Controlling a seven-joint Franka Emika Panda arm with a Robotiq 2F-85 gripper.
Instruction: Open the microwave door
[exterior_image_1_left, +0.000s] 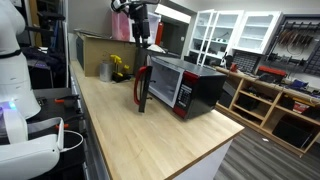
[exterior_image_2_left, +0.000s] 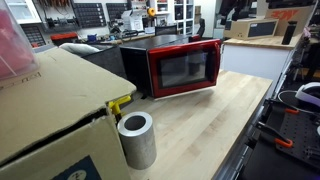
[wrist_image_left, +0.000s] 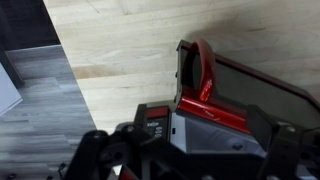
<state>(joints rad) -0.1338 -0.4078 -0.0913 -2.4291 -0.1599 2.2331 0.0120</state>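
Note:
The microwave (exterior_image_1_left: 195, 88), black with a glossy red front, stands on the wooden counter (exterior_image_1_left: 150, 135). The microwave door (exterior_image_1_left: 141, 88) is swung out, about square to the oven front. In an exterior view the door (exterior_image_2_left: 185, 68) faces the camera with its red frame and dark window, beside the black body (exterior_image_2_left: 135, 62). My gripper (exterior_image_1_left: 141, 36) hangs above the door's top edge, apart from it. In the wrist view the dark fingers (wrist_image_left: 190, 160) sit wide apart over the oven's open front, with the red door edge (wrist_image_left: 203, 70) beyond. The gripper looks open and empty.
A brown cardboard box (exterior_image_1_left: 98, 45) stands behind the microwave, with a grey cylinder (exterior_image_2_left: 137, 140) and a yellow object (exterior_image_2_left: 120, 103) beside it. A white robot body (exterior_image_1_left: 15, 95) stands next to the counter. The counter edge drops to grey floor (wrist_image_left: 40, 110).

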